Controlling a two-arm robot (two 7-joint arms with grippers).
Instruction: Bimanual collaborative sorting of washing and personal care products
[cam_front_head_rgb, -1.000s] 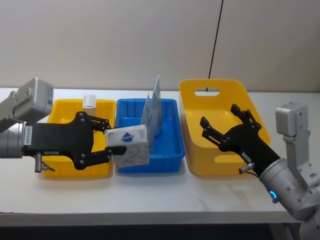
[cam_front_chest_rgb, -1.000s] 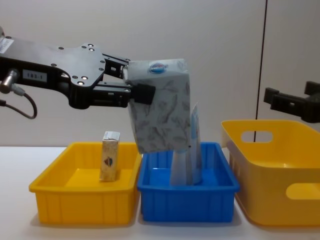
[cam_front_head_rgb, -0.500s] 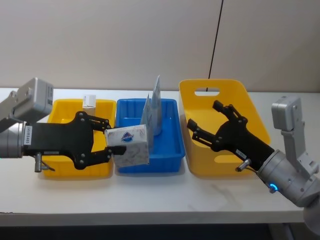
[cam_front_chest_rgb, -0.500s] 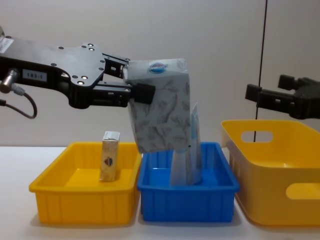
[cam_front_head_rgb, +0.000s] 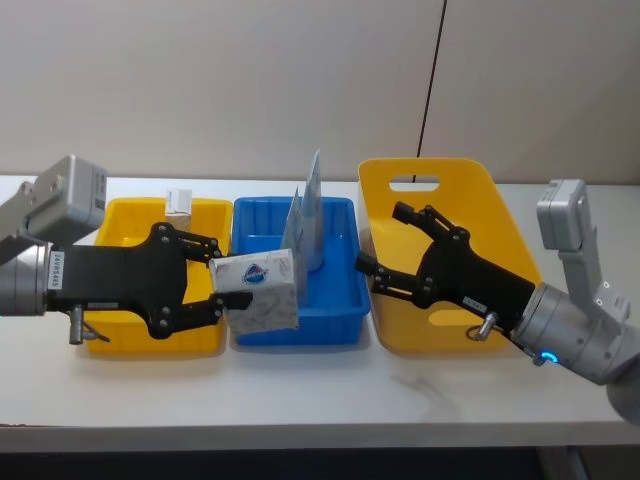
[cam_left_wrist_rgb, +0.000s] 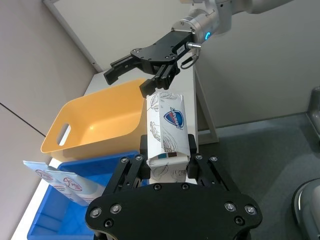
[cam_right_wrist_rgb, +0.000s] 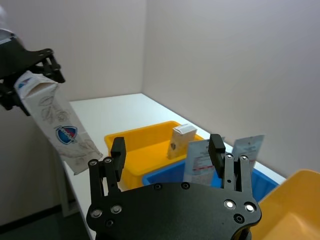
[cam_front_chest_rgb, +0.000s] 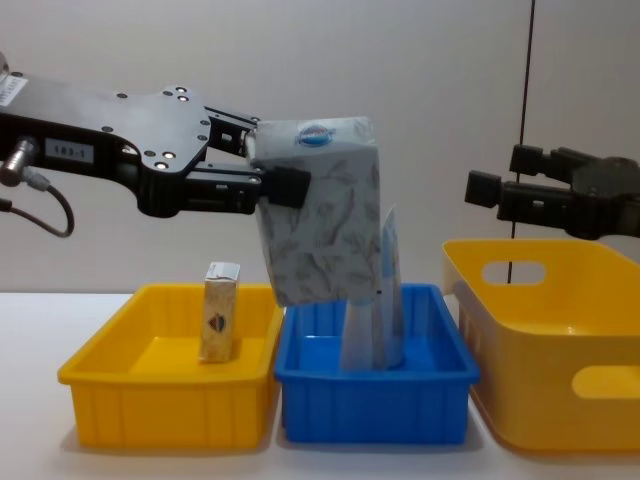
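One carton (cam_front_chest_rgb: 328, 220), long axis near-upright.

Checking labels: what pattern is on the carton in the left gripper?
Pale carton, grey leaf print, blue emblem; best in left wrist view.

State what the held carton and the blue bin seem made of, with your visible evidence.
Carton in the left gripper: likely printed paperboard, matte, with creased folded edges. Blue bin: probably moulded plastic, slightly glossy, with ribbed walls and rolled rim.
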